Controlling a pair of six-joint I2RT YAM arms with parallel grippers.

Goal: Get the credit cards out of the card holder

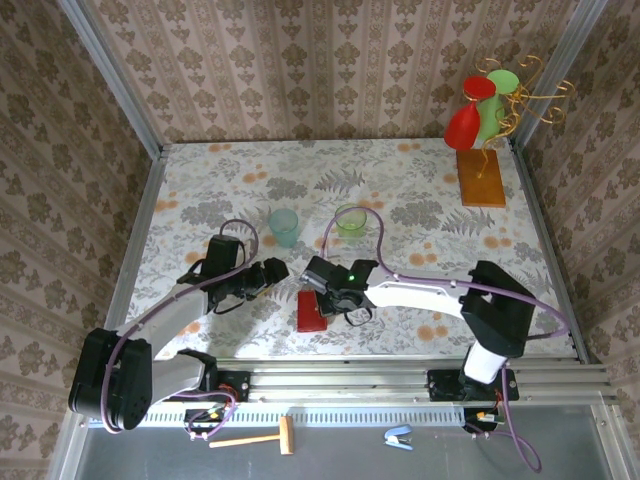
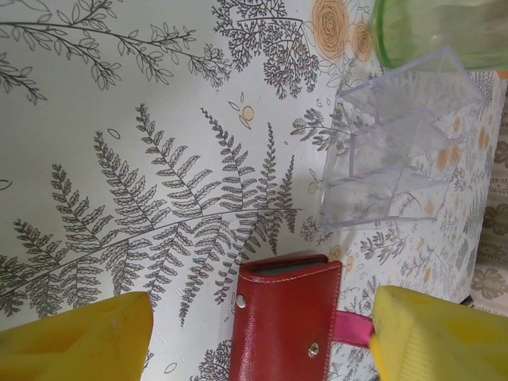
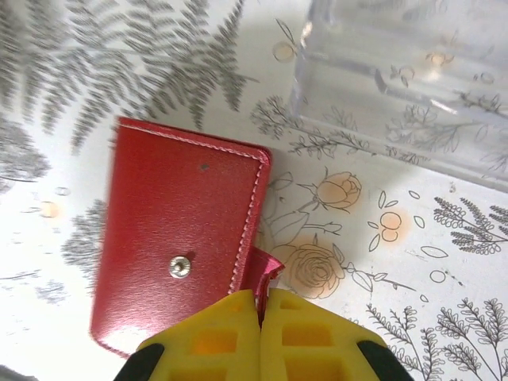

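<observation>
- The table [image 1: 420, 200] has a fern-and-flower cloth. The wallet [image 1: 311, 311] lies flat on it near the front edge, between the two arms.
- A clear plastic box [image 2: 397, 151] stands just beyond the wallet, apart from it.
- The wallet [image 3: 178, 230] is closed, snap side up, with its long axis running from the near side to the far side in the top view. The cards are presumably inside.
- The left gripper [image 2: 258, 341] is spread wide and holds nothing. The wallet [image 2: 286, 317] lies just ahead, in line with the gap between its fingers. I cannot tell how high the gripper sits above the cloth.
- The right gripper [image 3: 260, 305] is nearer the wallet, at its right long edge. Its pads are pressed together with no gap.
- The small pink tab [image 3: 266, 274] sticks out of that right edge toward the right arm, and its tip appears pinched between those pads. Opening the wallet would probably mean lifting the tab up and away from the snap.
</observation>
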